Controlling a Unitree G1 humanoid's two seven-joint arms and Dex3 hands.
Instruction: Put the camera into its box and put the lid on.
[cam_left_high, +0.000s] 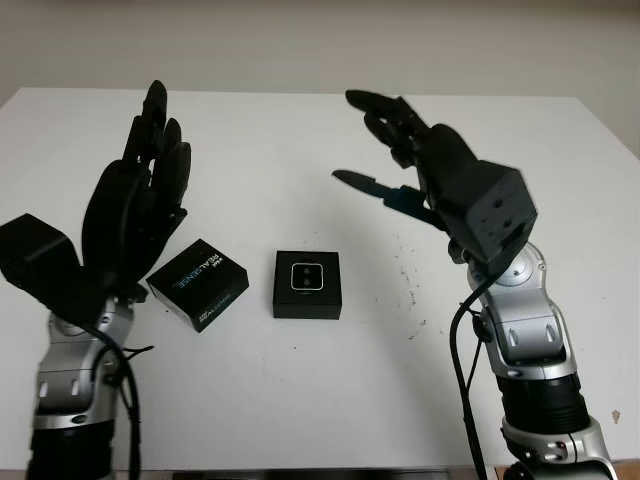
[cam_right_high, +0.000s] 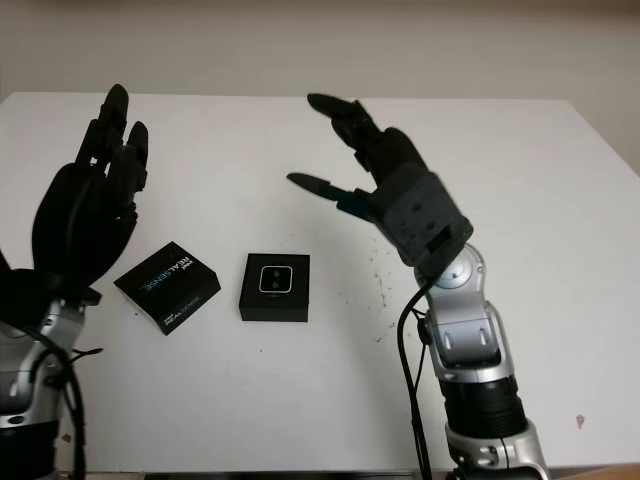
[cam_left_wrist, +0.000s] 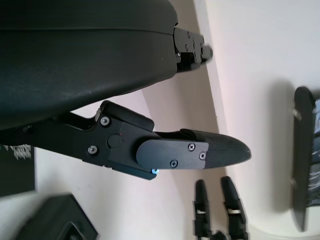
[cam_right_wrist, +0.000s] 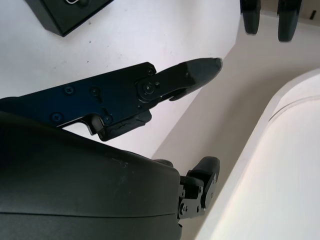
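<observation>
Camera (cam_left_high: 307, 277) sits in its open black box (cam_left_high: 308, 286) on the white surface (cam_left_high: 300, 380). Lid (cam_left_high: 199, 284), black with printed lettering, lies flat on the surface just beside the box, apart from it, rotated at an angle. Left robot hand (cam_left_high: 135, 200) is raised above the surface beyond the lid, released, holding nothing. Right robot hand (cam_left_high: 400, 150) is raised on the box's other side, released, holding nothing.
</observation>
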